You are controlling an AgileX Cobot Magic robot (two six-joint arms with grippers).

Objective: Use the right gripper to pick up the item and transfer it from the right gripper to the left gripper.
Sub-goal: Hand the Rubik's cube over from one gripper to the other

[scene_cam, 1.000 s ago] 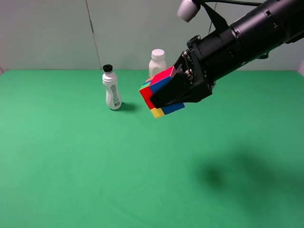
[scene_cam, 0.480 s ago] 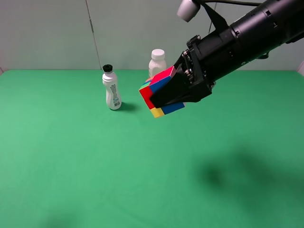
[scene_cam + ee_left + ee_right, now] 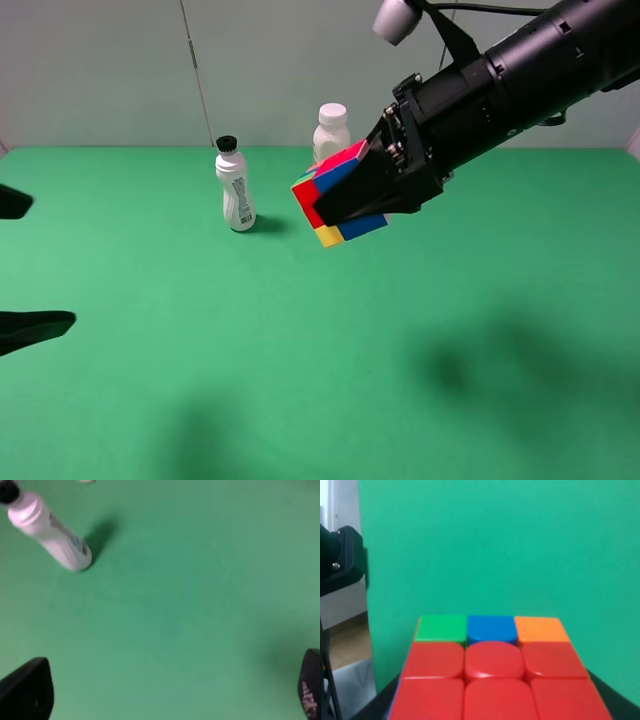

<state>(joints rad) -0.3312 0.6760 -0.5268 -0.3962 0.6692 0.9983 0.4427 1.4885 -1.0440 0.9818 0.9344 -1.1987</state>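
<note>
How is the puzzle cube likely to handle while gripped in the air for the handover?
The puzzle cube looks rigid, so it should hold shape between the fingers. Its glossy, rounded tiles may be slippery. Its layers could perhaps twist if squeezed off-centre.

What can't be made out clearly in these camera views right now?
Left gripper: the exterior view's left edge cuts off all but the tips of its jaws.
White-capped bottle: lower body hidden behind the cube, exterior view.
Black-capped bottle: label blurred in left wrist view, too small in exterior view.
Cube: the right gripper covers much of its near side, exterior view.
</note>
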